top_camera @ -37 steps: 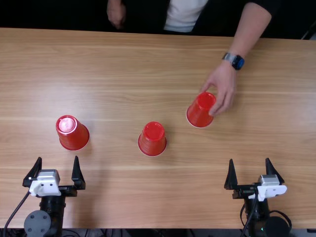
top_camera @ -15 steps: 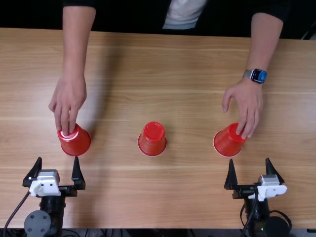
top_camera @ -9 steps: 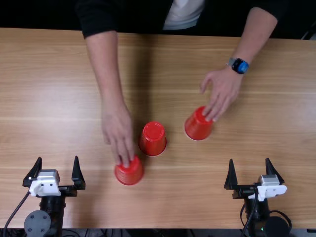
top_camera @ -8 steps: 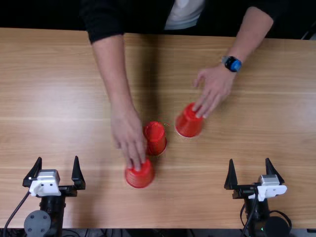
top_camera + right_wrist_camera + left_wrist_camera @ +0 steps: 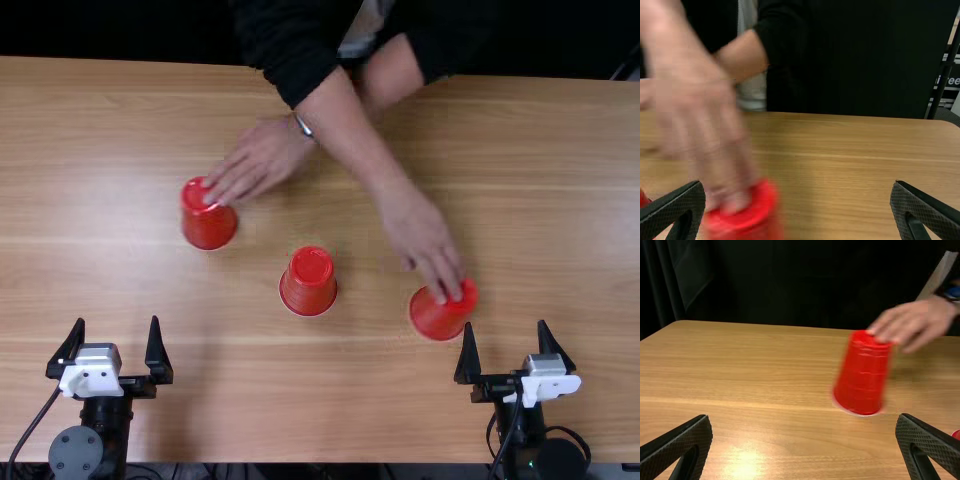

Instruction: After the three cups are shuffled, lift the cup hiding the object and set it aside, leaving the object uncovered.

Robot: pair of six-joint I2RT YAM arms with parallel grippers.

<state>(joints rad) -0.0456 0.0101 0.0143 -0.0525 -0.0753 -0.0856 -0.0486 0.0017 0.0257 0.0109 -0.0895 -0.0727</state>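
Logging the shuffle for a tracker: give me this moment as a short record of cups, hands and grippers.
cups: three, red, upside down
left cup: one hand on top
middle cup: untouched
right cup: other hand on top
left gripper: fingers open, empty, short of the cups
right gripper: fingers open, empty

I work in what looks like a robotics lab or test room rather than a home. My left arm (image 5: 95,378) and right arm (image 5: 535,380) are mounted at the near edge of a plain light wooden table (image 5: 560,130), with a cable (image 5: 27,428) trailing from the left one. A black curtain (image 5: 765,280) hangs behind the far edge like a backdrop, falling in folds at the far left. A black metal frame (image 5: 943,65) stands at the far right.
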